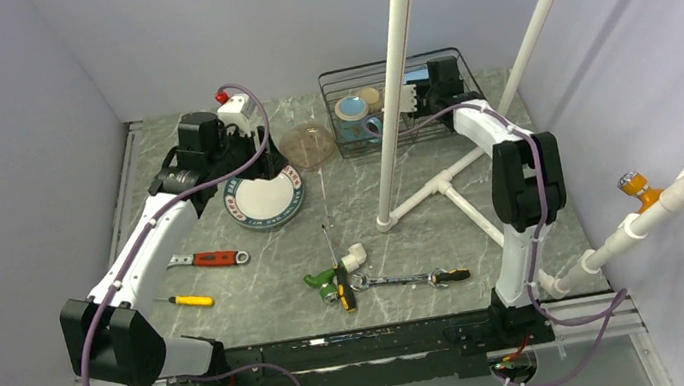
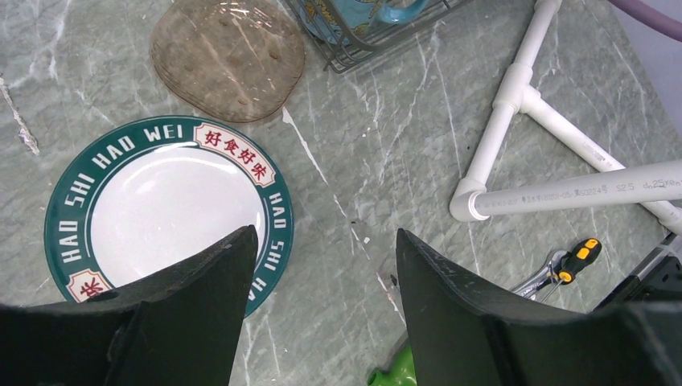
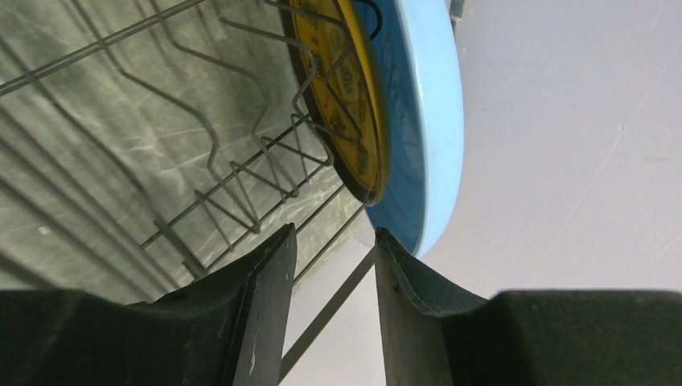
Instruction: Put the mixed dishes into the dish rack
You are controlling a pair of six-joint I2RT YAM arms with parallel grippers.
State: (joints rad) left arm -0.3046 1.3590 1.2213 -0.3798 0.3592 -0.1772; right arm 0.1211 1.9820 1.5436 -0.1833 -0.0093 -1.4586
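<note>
Grey-green marbled stone forms the desk (image 1: 262,295), where two white-and-black arms reach away from their bases at the near edge. A white pipe frame (image 1: 398,64) stands on the right half, its uprights rising out of view. The left arm (image 1: 139,252) stretches to the far left and the right arm (image 1: 516,168) bends toward the far right corner. There sits the dish rack (image 1: 356,140), a black wire basket. Inside it the light-blue plate (image 3: 426,121) stands on edge at the end, and the dark yellow-centred plate (image 3: 346,104) leans against it in the wire slots. The right pincer (image 3: 334,233) hovers at the rack's end wall with its jaws a little apart and nothing gripped between them. The blue plate's rim is just beside one fingertip. The white plate with dark green patterned rim (image 2: 169,209), lettered "HAO SHI HAO WEI", lies flat on the desk to the left of the rack. The left pincer (image 2: 326,241) hangs above its far edge, jaws wide apart and empty. A translucent brownish bowl (image 2: 228,56) rests on the desk between that plate and the rack's near-left corner. The teal mug (image 1: 352,111) sits in the left part of the rack. Scattered nearer the arms' bases are a red-handled wrench (image 1: 214,258), a yellow-handled screwdriver (image 1: 190,300), a green-handled tool (image 1: 318,279), a black-and-yellow screwdriver (image 1: 342,289) and a plain metal wrench (image 1: 401,279).
</note>
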